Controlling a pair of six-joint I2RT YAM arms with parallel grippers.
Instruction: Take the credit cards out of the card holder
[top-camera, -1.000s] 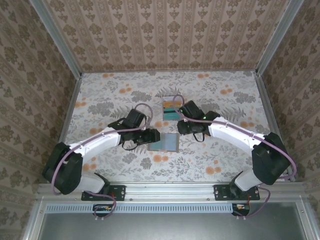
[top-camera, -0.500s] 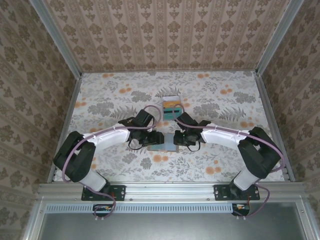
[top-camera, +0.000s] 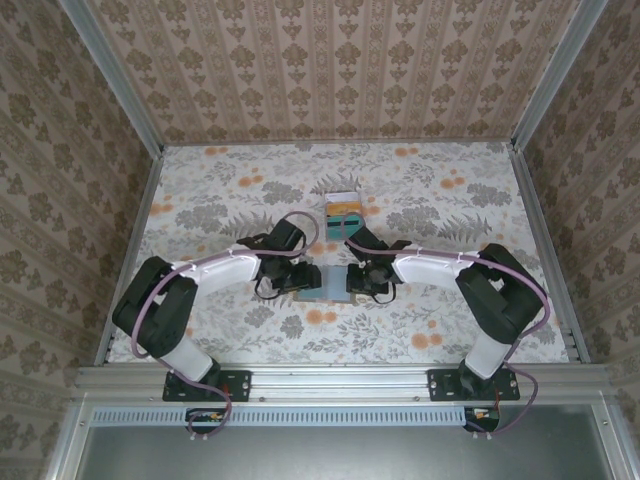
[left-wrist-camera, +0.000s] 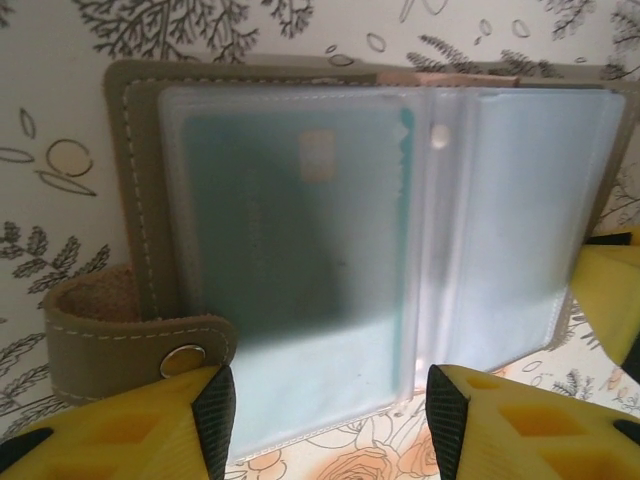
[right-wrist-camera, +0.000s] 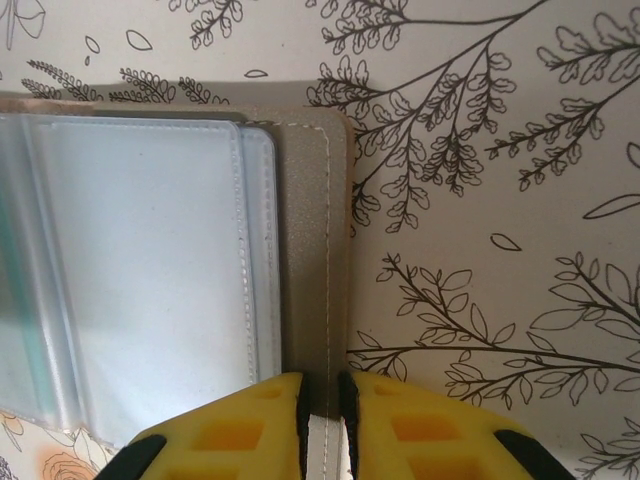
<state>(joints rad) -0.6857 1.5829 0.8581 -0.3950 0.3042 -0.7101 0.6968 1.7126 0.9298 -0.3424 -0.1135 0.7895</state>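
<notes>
From above, you are seeing the card holder (top-camera: 332, 285) lying open and flat on the flowery table (top-camera: 220, 200), near the middle. The left claw (top-camera: 303, 281) is sitting at its left side and the right claw (top-camera: 357, 284) at its right side. A small box (top-camera: 343, 212) with teal and orange things inside is sitting just behind the holder, farther from the arms.

In the left wrist view, the card holder (left-wrist-camera: 140, 200) is showing an olive-grey edge with pale stitching, a strap with a round snap (left-wrist-camera: 180, 360), and clear see-through pockets. A teal card (left-wrist-camera: 290, 230) is sitting inside the left pocket. The left claw (left-wrist-camera: 330, 405) is standing about half open. Its two yellow fingers (left-wrist-camera: 215, 410) are coming in at the near edge of that pocket, one on each side. It is not gripping anything you can see.

In the right wrist view, the card holder (right-wrist-camera: 150, 260) is filling the left side, with its clear pockets looking pale blue. The right claw (right-wrist-camera: 321, 390) is almost closed and pinching the holder's olive-grey right edge between its fingers.
</notes>
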